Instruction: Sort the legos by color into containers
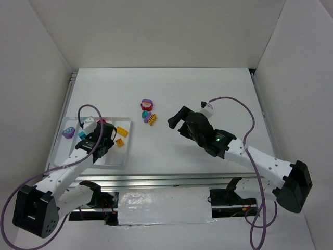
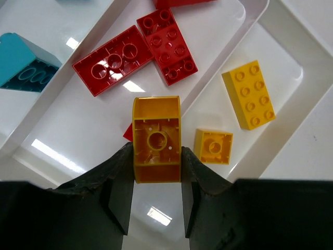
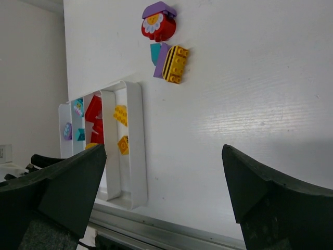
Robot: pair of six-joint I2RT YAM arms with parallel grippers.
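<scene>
Yellow-orange brick [image 2: 156, 139] is clamped by the left gripper [image 2: 156, 156] above the white tray [image 2: 218, 67] at the overhead view's left, likely for release among two yellow bricks [image 2: 248, 94]. At centre, unsorted bricks [image 1: 148, 112] are clustered on the table [image 1: 218, 88]; to their right, the right gripper [image 3: 164, 151] is held spread, empty.

The white table [image 1: 208, 94] I worked at stood boxed in by plain white walls: a back wall [image 1: 156, 31], a left wall [image 1: 26, 78] and a right wall [image 1: 302, 78]. An aluminium rail [image 1: 171, 180] ran along its near edge, and soft glare lay on the tabletop.
</scene>
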